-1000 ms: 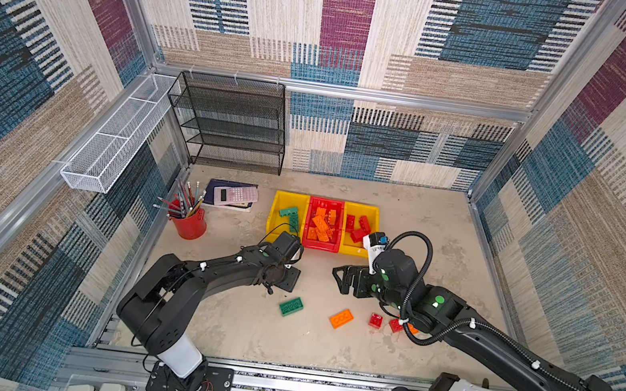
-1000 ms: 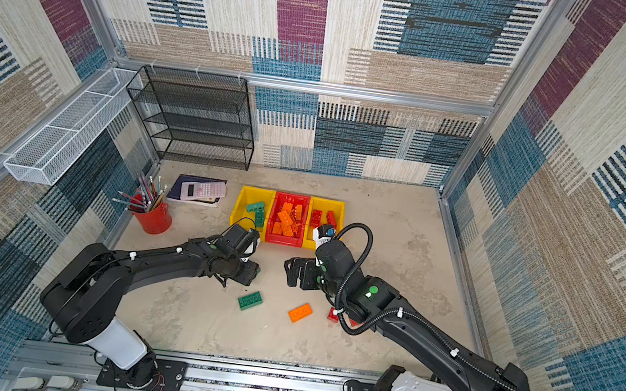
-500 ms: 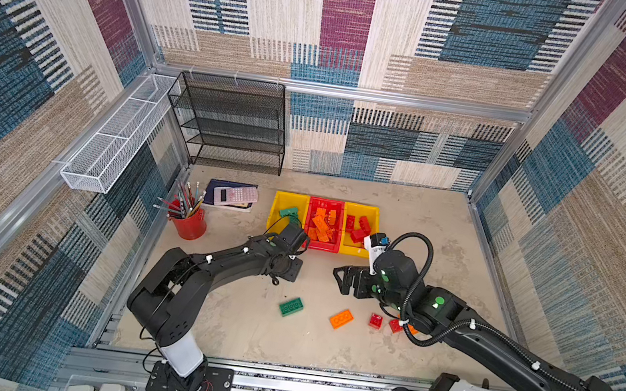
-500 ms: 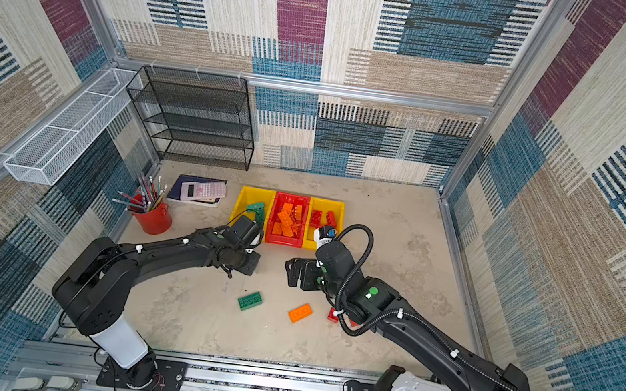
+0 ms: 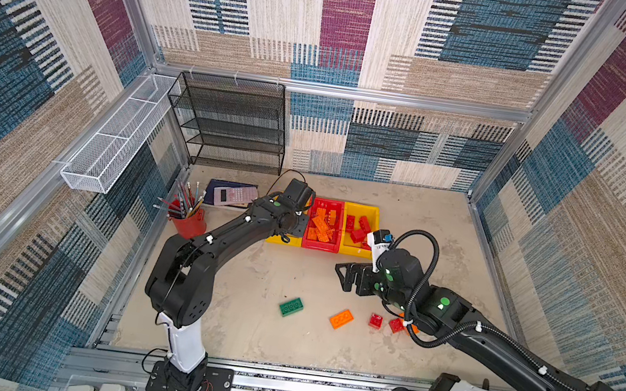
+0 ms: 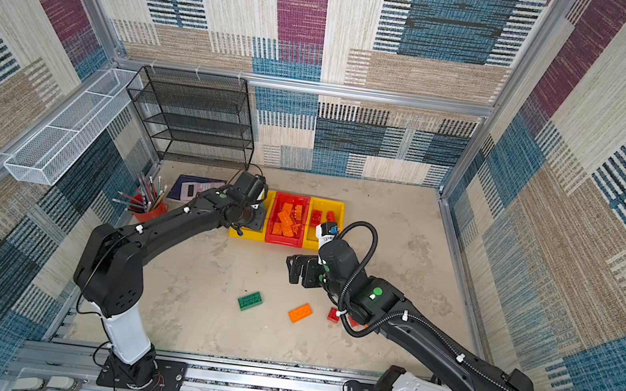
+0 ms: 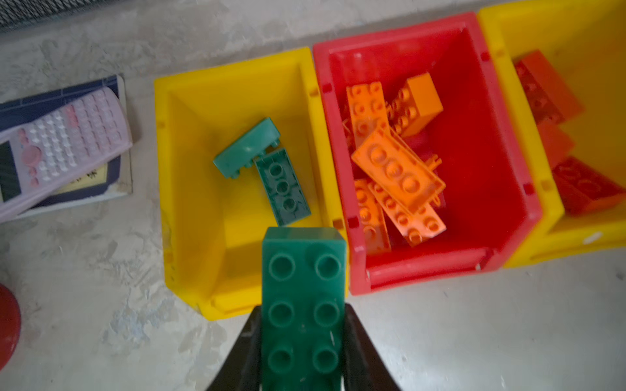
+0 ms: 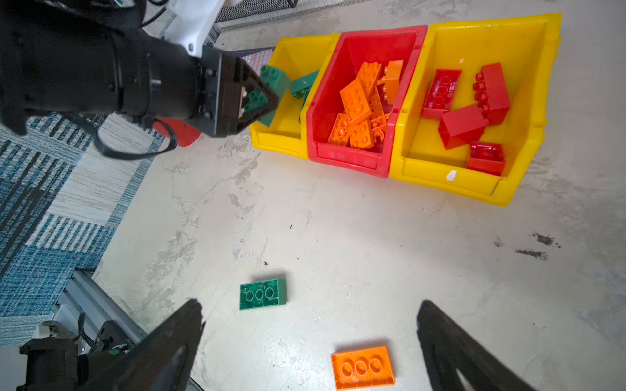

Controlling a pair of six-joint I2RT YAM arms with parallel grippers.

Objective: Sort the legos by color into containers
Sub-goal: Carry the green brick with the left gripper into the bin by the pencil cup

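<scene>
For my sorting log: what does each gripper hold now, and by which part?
Left gripper clamps a green brick by its long sides. Right gripper holds nothing.

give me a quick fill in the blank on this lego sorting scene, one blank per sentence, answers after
1. The lego gripped by the left tool is ____ in colour.
2. The red bin holds only ____ legos.
3. The right tool hangs over the table with its jaws ____.
4. The yellow bin beside the calculator holds ____ green legos.

Missing words: green; orange; open; two.
</scene>
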